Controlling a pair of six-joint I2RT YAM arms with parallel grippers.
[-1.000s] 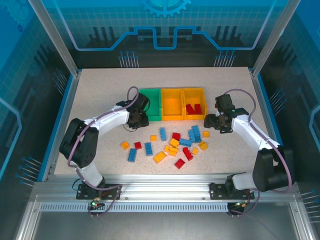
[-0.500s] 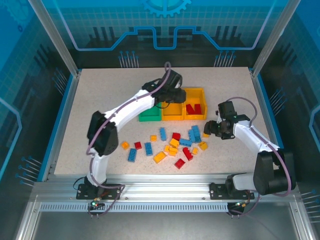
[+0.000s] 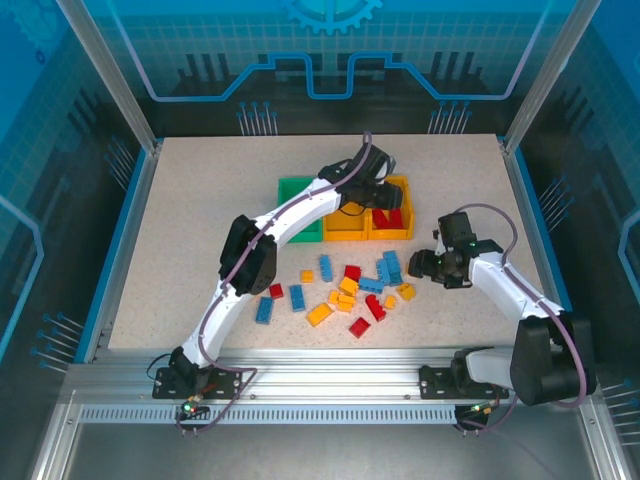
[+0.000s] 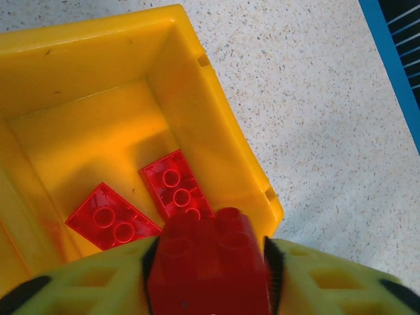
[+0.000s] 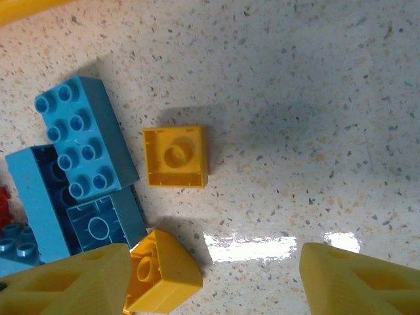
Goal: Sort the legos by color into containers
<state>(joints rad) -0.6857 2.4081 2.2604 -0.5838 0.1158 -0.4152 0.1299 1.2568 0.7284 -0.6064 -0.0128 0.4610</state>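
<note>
My left gripper (image 4: 210,259) is letting go of a red brick (image 4: 207,282). Right under it is the end yellow bin (image 4: 220,138), with two red bricks (image 4: 176,190) lying flat inside, so the drop is straight down. My right gripper (image 5: 213,282) is wide open over the desk (image 5: 295,98), near a yellow brick (image 5: 176,156). I see no words anywhere.

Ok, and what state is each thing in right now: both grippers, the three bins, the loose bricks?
left gripper, opening, letting go of red brick above the right yellow bin
right gripper, open, empty, above the table
right yellow bin, holds two flat red bricks, studs down
middle yellow bin, visible part empty
green bin, visible part empty
loose bricks, unsorted on the table
</note>
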